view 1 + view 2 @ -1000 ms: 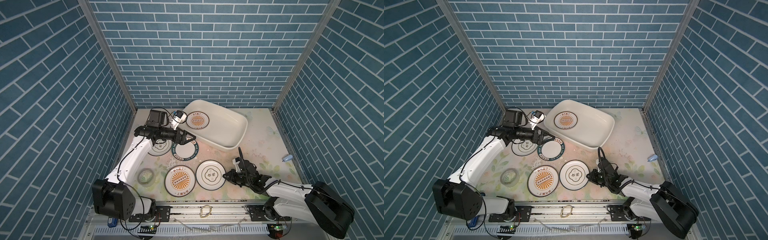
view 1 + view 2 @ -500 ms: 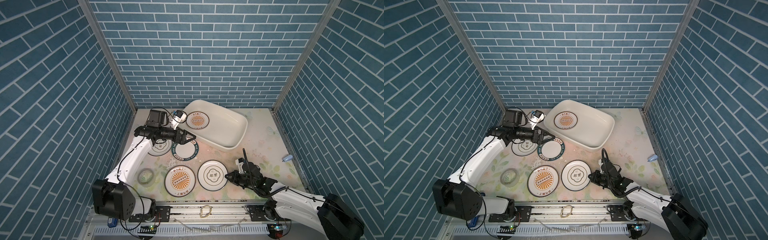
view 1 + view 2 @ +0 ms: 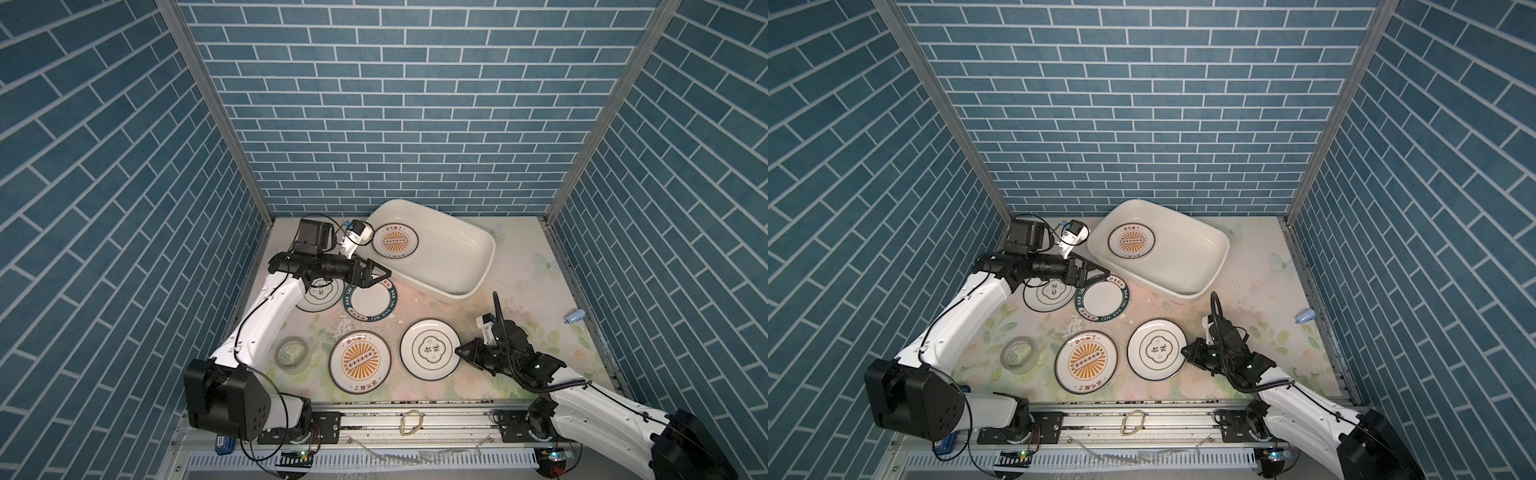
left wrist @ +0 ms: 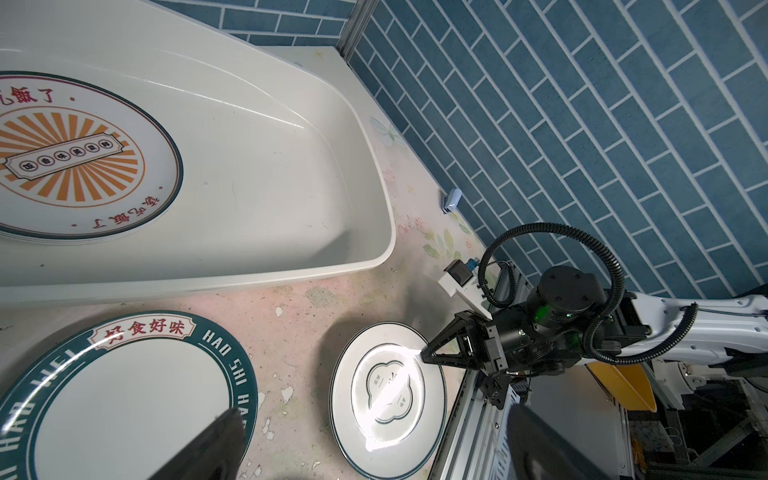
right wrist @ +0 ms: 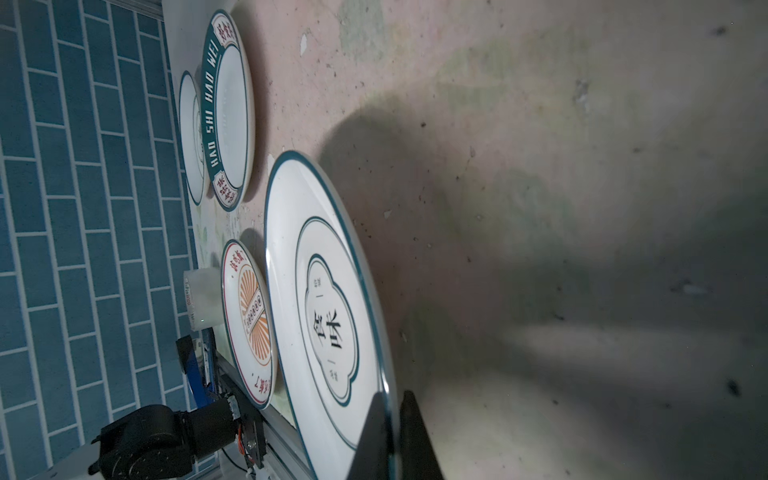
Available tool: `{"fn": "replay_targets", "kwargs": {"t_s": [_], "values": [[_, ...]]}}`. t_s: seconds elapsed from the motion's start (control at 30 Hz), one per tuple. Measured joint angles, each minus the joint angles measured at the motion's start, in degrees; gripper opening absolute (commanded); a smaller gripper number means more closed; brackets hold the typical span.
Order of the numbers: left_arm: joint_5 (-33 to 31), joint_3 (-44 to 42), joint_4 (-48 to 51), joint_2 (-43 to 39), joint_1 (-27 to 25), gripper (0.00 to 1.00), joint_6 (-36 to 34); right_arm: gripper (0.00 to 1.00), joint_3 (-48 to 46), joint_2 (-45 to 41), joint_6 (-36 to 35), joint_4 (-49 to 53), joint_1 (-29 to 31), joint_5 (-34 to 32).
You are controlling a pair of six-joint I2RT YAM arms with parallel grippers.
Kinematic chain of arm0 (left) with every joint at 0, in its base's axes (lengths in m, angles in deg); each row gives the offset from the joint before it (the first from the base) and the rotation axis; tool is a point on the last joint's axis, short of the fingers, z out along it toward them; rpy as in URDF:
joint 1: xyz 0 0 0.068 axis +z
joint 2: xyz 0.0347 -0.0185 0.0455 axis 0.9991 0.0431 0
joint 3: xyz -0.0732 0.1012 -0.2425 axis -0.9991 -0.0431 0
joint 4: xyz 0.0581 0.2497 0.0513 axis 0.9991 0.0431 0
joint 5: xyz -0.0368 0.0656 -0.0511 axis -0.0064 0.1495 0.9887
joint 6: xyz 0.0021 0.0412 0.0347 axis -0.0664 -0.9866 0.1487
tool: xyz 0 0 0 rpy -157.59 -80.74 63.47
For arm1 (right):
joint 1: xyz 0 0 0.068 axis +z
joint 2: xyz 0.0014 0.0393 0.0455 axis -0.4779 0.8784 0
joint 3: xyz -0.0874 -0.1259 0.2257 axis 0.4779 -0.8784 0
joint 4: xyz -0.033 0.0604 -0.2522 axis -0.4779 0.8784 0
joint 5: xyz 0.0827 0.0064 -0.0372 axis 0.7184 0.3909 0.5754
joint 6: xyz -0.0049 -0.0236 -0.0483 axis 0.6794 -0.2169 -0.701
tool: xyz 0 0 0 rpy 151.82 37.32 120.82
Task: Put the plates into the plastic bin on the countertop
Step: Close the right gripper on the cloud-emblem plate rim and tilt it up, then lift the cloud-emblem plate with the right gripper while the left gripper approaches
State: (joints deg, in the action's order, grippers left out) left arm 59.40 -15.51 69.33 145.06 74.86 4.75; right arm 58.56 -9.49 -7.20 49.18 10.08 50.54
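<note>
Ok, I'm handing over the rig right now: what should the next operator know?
Right hand: shut on the rim of the round white plate with the quatrefoil emblem, at the front of the flowered countertop; lifted or not, I cannot tell.
Left hand: open, empty, above the white plate with the green lettered rim beside the cream plastic bin.
Done: an orange sunburst plate lies in the bin, seemingly atop others.
Left: the held plate, the green-rimmed one, a second quatrefoil plate under the left arm, a second sunburst plate at the front.
</note>
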Motion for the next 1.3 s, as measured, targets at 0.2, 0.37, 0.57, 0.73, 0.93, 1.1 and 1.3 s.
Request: {"fn": "replay_targets", "kwargs": {"t_s": [0.2,0.37,0.57,0.73,0.93,1.1,1.3], "values": [[-0.46,0.00,0.02,-0.11,0.00,0.99,-0.04,0.00,2.73,-0.07,-1.44,1.57,-1.16,3.30],[-0.52,-0.15,0.28,-0.37,0.00,1.00,-0.79,0.00,4.81,-0.09,-2.91,3.21,-1.42,6.95],[0.02,1.60,4.04,-0.37,0.00,1.00,-3.13,0.00,12.87,1.25,-6.64,8.02,-2.71,9.86],[0.07,2.51,4.52,-0.33,0.00,0.99,-3.32,0.00,20.41,5.55,-9.44,9.88,-5.40,11.45],[1.22,2.51,3.34,0.31,0.00,0.96,0.13,0.00,28.20,11.19,-12.02,11.45,-8.92,13.60],[2.14,2.51,1.31,2.29,0.00,0.91,4.61,0.00,33.38,14.51,-13.29,11.28,-12.00,15.23],[3.76,2.49,-2.21,3.98,0.00,0.80,10.29,0.00,37.99,17.49,-14.21,10.67,-14.75,16.59]]}}
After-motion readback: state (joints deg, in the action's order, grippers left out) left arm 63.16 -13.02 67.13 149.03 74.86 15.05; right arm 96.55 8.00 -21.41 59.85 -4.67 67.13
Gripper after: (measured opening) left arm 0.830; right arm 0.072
